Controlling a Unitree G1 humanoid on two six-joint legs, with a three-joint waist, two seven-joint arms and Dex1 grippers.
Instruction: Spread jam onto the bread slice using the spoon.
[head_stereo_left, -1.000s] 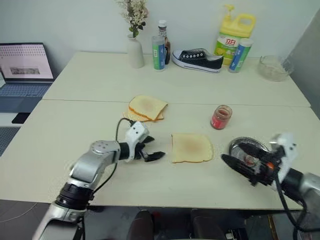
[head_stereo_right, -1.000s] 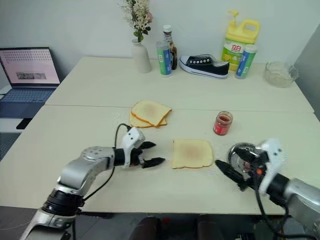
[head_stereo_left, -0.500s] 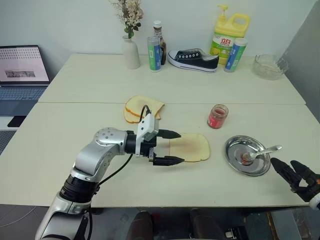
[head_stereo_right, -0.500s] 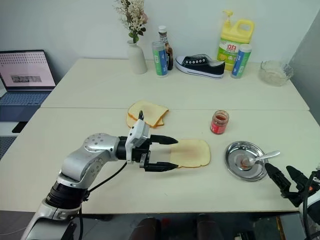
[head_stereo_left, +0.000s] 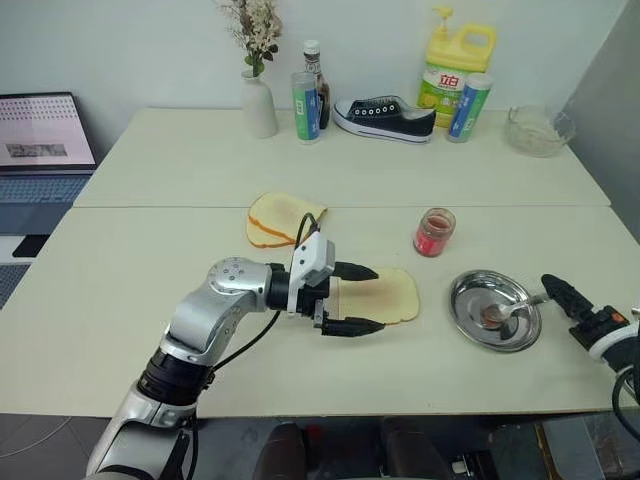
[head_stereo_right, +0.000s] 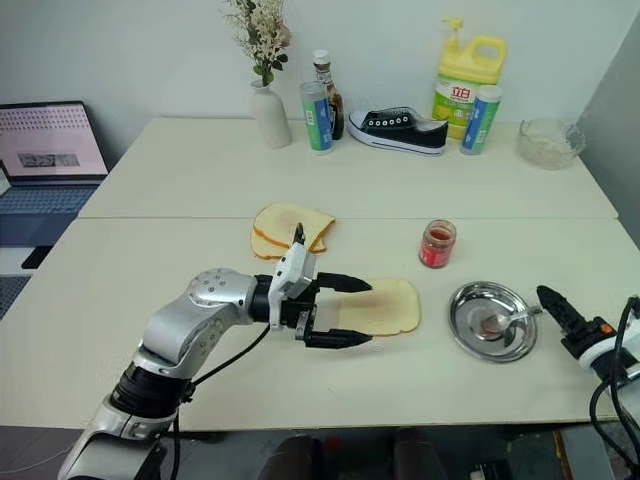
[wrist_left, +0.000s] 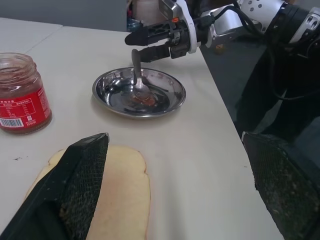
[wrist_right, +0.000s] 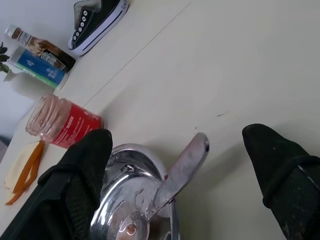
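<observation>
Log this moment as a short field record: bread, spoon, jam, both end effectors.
bread slice: flat on table, faint reddish smear
spoon: bowl in steel dish, handle over rim
jam: open jar, upright behind the slice
left end effector: open, fingers above the slice's left end
right end effector: open, by spoon handle, holding nothing

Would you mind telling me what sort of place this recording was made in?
Probably an office or lab set up as a mock kitchen: a laptop beside the plain table, with a sneaker and a detergent jug among the food.
</observation>
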